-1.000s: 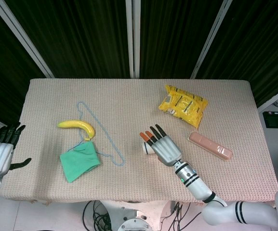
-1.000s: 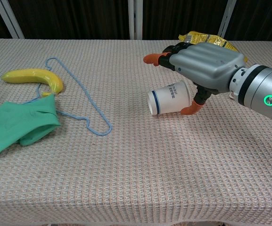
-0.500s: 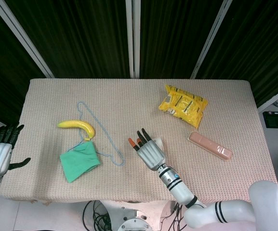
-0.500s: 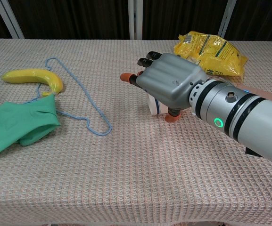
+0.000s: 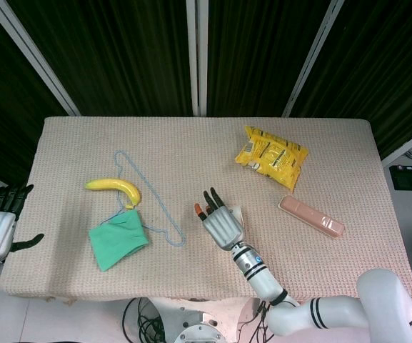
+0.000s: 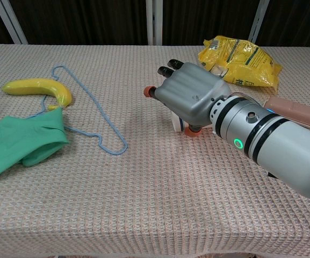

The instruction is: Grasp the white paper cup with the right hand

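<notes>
The right robot hand [image 6: 189, 98] lies over the white paper cup [image 6: 180, 124], which rests on its side on the worktop [image 6: 144, 193] beneath the palm, mostly hidden. The thumb tip sits beside the cup; whether the fingers clamp it cannot be told. Grasp unconfirmed; closing and lifting likely remain. Beyond the robot hand lies a yellow snack bag [image 6: 240, 56].

yellow banana [image 5: 114, 187], green cloth [image 5: 118, 239] (plain), beige woven table [image 5: 191, 143]

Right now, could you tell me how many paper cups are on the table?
1. The white paper cup lies near the table's middle, mostly hidden under the right hand. No other cup shows, though the hand and its arm block some of the table.
</notes>
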